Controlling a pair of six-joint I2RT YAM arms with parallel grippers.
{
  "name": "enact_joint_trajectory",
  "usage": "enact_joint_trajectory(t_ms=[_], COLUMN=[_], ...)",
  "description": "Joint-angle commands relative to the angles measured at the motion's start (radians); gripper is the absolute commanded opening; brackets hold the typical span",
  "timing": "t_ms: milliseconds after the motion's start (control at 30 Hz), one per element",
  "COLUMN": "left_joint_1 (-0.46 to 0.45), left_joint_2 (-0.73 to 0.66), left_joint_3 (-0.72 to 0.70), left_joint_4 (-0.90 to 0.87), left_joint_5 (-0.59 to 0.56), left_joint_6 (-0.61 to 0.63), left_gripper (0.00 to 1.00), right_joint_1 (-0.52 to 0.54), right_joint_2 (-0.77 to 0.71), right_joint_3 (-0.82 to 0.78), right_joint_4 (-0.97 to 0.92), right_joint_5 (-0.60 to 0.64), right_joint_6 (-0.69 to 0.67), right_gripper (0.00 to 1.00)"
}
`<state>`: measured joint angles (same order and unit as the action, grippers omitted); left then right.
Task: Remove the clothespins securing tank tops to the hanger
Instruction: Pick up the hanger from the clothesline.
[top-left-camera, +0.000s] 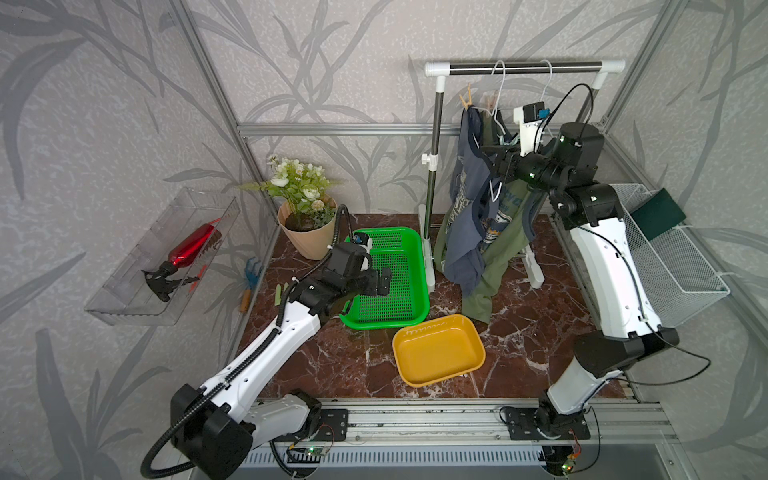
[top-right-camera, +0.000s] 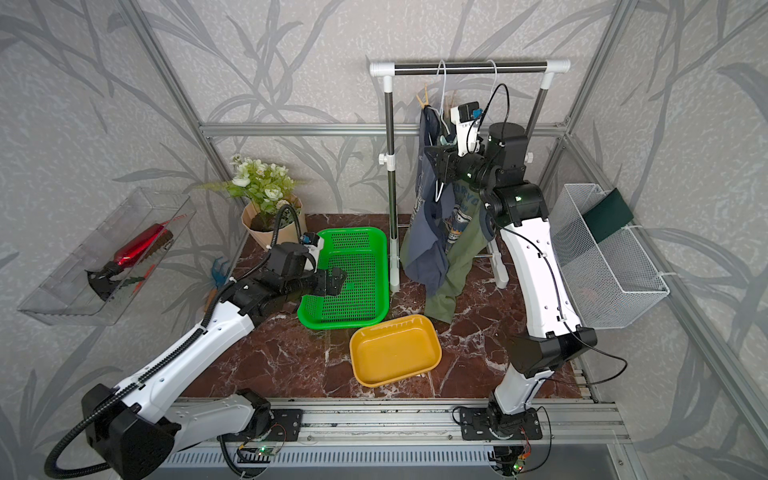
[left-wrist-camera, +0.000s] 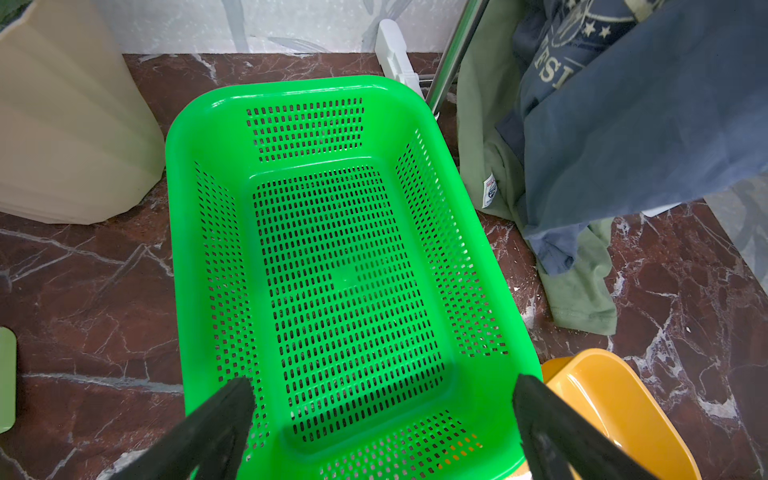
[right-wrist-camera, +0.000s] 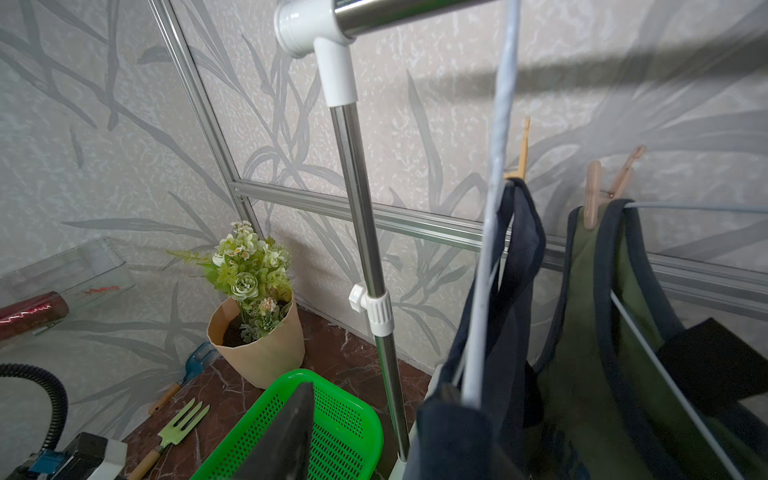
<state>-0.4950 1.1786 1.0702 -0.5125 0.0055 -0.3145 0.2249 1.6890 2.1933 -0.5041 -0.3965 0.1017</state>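
- The left hand hangs over the green basket in the middle of the tabletop. Its fingers are spread wide with nothing between them.
- The right hand is up at the far right. The slate-blue tank top strap and a hanger wire lie between its part-spread fingers; whether they pinch, I cannot tell.
- A yellow-orange clothespin is clipped on that strap.
- A tan clothespin is clipped on the olive green tank top.
- Both tops hang from the rack rail. The olive hem lies on the tabletop.
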Motion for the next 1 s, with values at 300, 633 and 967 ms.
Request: enact_joint_trajectory(t_ms=[300,633,967], left_joint_1=[-0.002,-0.001,-0.002], left_joint_2=[-0.012,0.015,0.121], left_joint_3=[-0.005,0.129,0.370], left_joint_4=[-0.008,-0.074,-0.149], left_joint_5=[-0.001,-0.024,0.003], left_joint_6=[-0.012,0.094,0.061], left_gripper=[0.99,0.99,0.99], right_joint_1=[-0.024,-0.024,-0.024], right_joint_2=[-0.070,-0.282,-0.579], right_joint_3=[0.096,-0.221,-0.636], right_joint_4=[0.149,0.230,0.199], right_joint_5=[-0.112,-0.228,-0.257], right_joint_6=[0.061,0.087,0.043], right_gripper=[0.00,0.00,0.00])
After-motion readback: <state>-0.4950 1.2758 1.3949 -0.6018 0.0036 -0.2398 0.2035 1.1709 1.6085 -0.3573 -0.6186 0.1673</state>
